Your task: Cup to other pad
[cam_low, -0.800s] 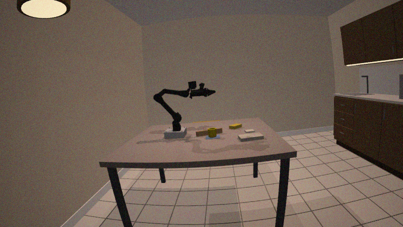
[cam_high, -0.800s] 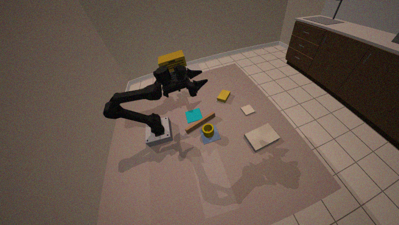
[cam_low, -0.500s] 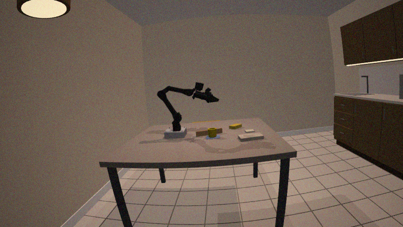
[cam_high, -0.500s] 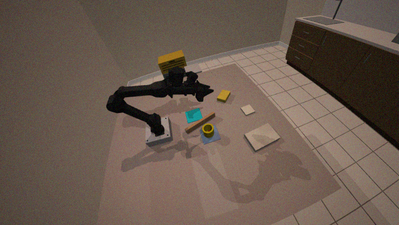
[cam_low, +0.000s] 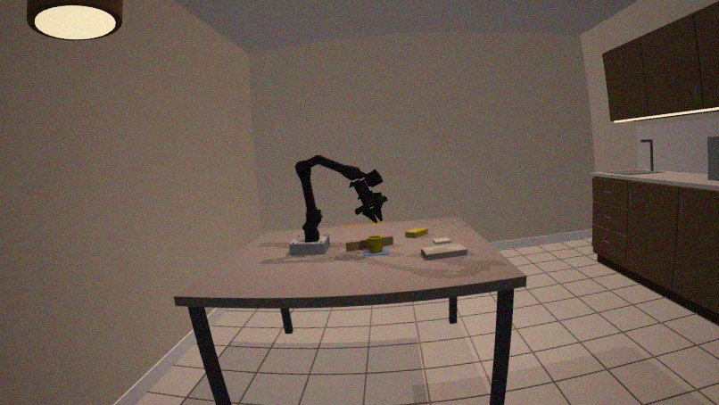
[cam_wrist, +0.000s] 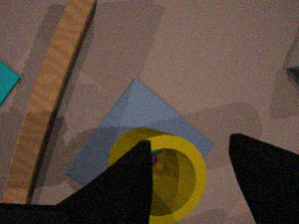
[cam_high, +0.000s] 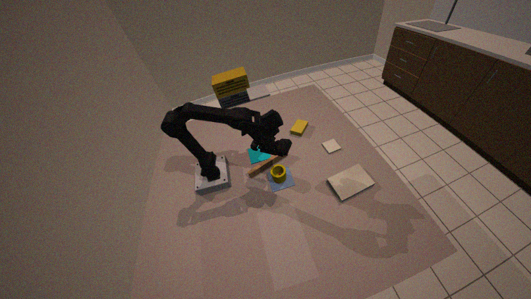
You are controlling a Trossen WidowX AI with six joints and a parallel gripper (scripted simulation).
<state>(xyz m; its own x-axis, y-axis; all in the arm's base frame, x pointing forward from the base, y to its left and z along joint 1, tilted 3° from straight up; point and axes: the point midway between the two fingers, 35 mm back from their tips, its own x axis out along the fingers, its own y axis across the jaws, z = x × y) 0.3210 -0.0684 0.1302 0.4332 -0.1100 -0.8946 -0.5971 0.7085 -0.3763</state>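
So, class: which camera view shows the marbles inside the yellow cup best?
The wrist view: it looks down into the cup, showing a marble beside a finger. The top view gives only a speck; the exterior view shows just the cup's side.

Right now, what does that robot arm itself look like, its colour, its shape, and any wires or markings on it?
The arm is matte black throughout, built of slender jointed segments that rise from a pale grey square base plate with small bolts at the corners. Its tool ends in two broad, black, pointed fingers. No cables or markings are visible.
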